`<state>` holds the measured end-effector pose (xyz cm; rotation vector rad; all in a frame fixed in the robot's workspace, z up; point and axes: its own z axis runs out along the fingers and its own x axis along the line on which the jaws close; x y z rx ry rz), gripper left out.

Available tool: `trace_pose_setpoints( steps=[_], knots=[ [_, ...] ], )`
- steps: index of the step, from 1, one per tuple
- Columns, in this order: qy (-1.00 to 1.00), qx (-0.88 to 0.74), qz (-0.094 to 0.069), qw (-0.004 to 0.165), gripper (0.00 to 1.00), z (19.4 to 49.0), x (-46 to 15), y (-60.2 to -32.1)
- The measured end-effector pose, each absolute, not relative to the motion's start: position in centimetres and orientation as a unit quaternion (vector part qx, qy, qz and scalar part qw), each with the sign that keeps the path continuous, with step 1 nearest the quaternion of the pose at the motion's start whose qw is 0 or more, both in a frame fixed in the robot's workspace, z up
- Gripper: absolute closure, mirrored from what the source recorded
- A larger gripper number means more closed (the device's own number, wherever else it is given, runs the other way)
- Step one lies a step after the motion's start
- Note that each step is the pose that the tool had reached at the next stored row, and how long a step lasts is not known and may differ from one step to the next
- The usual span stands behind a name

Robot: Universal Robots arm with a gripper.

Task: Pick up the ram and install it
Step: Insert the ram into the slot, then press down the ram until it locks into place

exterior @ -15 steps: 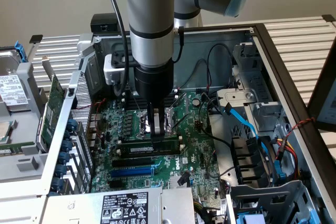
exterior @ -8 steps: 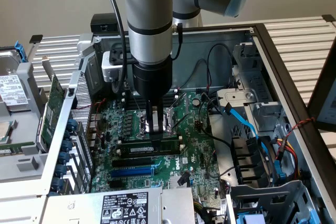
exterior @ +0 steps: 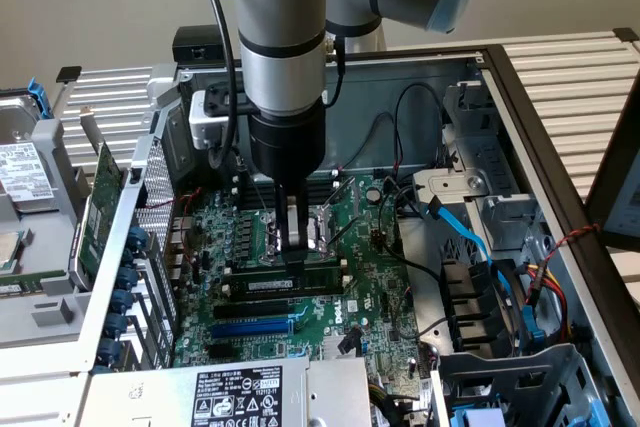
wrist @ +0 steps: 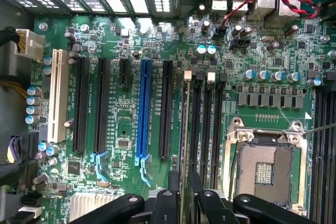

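Setting: you are looking into an open computer case (exterior: pixel 480 87) lying on a slatted metal table (exterior: pixel 570 77), with a beige wall behind.
Nearest to you: a silver power supply (exterior: pixel 235 392) with a white label sits at the front edge of the exterior view.
Motherboard: your large green board (exterior: pixel 330 297) fills the case floor; black slots and one blue slot (wrist: pixel 144 111) run across it.
Ram: you see the long thin green stick (exterior: pixel 285 282) with its white label lying along a memory slot, just in front of the processor socket (exterior: pixel 320 222). In the wrist view it stands edge-on in the slot (wrist: pixel 185 129).
Claw: your claw (exterior: pixel 293 247) points straight down, its two dark fingers (exterior: pixel 288 232) pinching the ram's top edge near the middle.
Arm: your grey arm (exterior: pixel 285 37) rises above, a black cable (exterior: pixel 215 17) running down beside it.
Exterior view's right: blue cables (exterior: pixel 470 232) and a drive cage.
Exterior view's left: a green expansion card (exterior: pixel 95 207) stands outside the case wall.
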<state>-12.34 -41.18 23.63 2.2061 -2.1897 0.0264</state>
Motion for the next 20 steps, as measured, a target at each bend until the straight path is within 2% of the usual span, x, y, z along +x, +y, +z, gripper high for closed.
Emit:
trace_pose_setpoints(
  steps=[20],
  knots=[
    [-0.704, 0.710, 0.009, 0.017, 0.80, 24.05, -12.94, -41.17]
  ],
)
